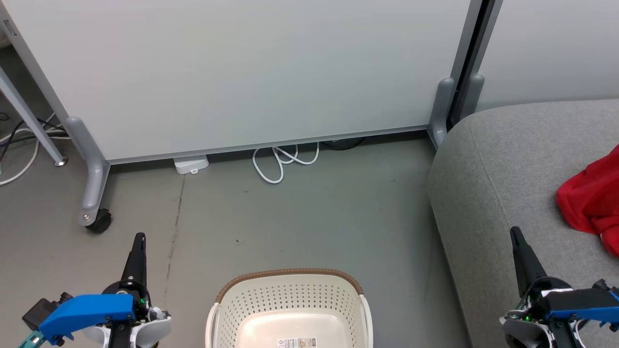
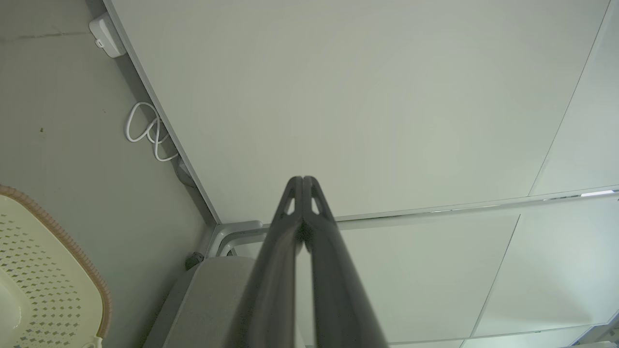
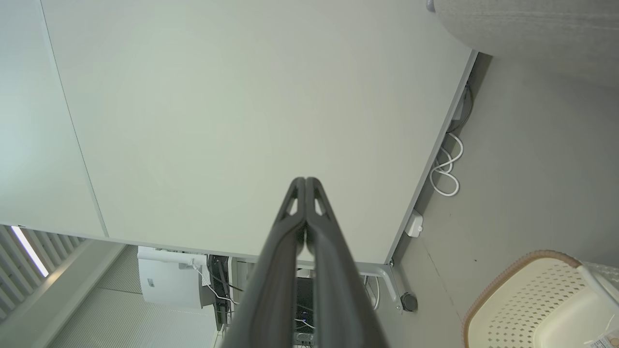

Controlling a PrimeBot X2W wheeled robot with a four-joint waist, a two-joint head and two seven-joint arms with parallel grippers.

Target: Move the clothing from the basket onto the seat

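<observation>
Our left fingers [image 1: 136, 261] are pressed together with nothing between them, pointing up over the floor [image 1: 314, 217] just left of the basket [image 1: 290, 272]; our right fingers [image 1: 525, 263] are clenched and empty too, raised over the front part of the seat [image 1: 503, 164]; both wrist views show each pair meeting at the tips against the white panel [image 1: 242, 72] ahead, so neither pair is carrying cloth. The clothing [image 1: 592, 203] lies as a crumpled red heap on the seat, well to the right of the basket and cut by the picture's right edge, so we cannot say whether it is one piece or two bundled together. The basket stands on the floor between our arms, close in front of us; its holed walls and pale base are bare, and the label [image 1: 296, 342] on the base is uncovered, which it would not be under a garment; its near end falls below the head view, so we judge it empty rather than know it. We read the posture as a rest pose: arms set apart on either side of the basket, fingers closed because there is nothing to hold, the task done or very nearly so. A white cable [image 1: 283, 162] loops on the floor under the panel, well away from the basket and the seat.
</observation>
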